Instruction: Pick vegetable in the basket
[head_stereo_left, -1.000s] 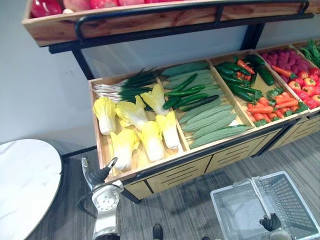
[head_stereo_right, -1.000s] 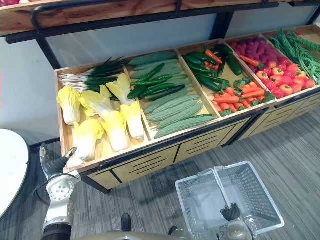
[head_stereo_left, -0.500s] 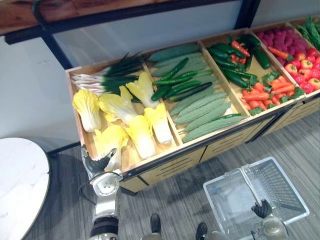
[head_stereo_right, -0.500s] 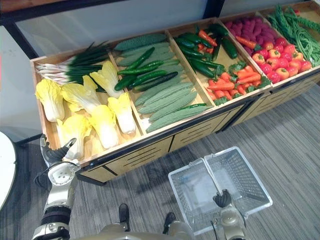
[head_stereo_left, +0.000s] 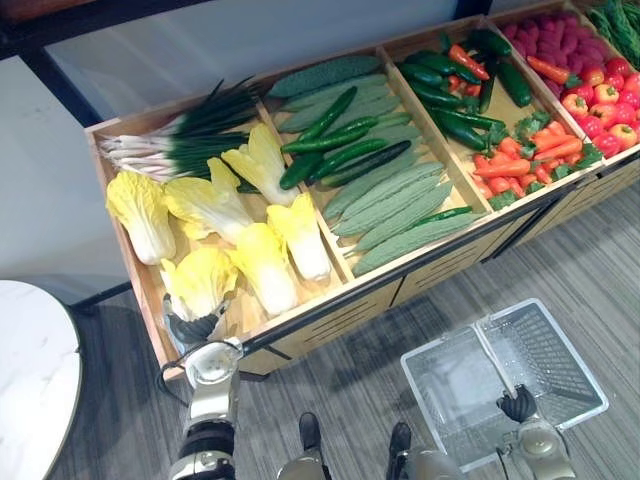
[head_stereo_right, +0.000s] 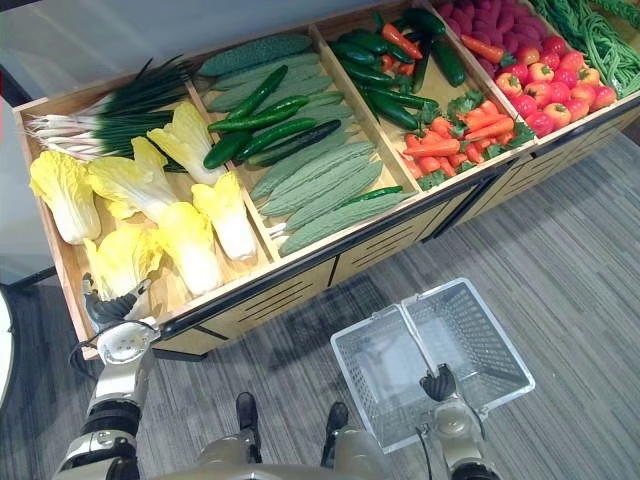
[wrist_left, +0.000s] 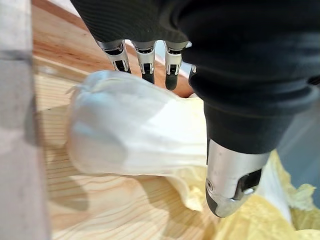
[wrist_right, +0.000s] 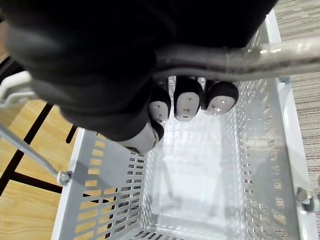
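Several yellow-leaved cabbages lie in the left compartment of a wooden display bin (head_stereo_left: 330, 292). My left hand (head_stereo_left: 193, 330) reaches over the bin's front edge to the nearest cabbage (head_stereo_left: 200, 283). In the left wrist view its fingers (wrist_left: 146, 57) lie straight along one side of that cabbage's white base (wrist_left: 125, 130) and the thumb (wrist_left: 232, 185) lies on the other side, so the hand is open. My right hand (head_stereo_left: 518, 404) is low on the right, shut on the metal handle (wrist_right: 240, 55) of an empty white mesh basket (head_stereo_left: 470, 328) above the floor.
Spring onions (head_stereo_left: 180, 145) lie behind the cabbages. To the right are cucumbers (head_stereo_left: 340, 150), bitter gourds (head_stereo_left: 400, 215), carrots (head_stereo_left: 525, 165) and red peppers (head_stereo_left: 600, 105). A round white table (head_stereo_left: 30, 370) stands at the lower left. Grey plank floor lies before the bin.
The camera has tilted down toward the bin. My left hand has moved forward from the bin's front edge over the nearest cabbage. The right hand still holds the basket.
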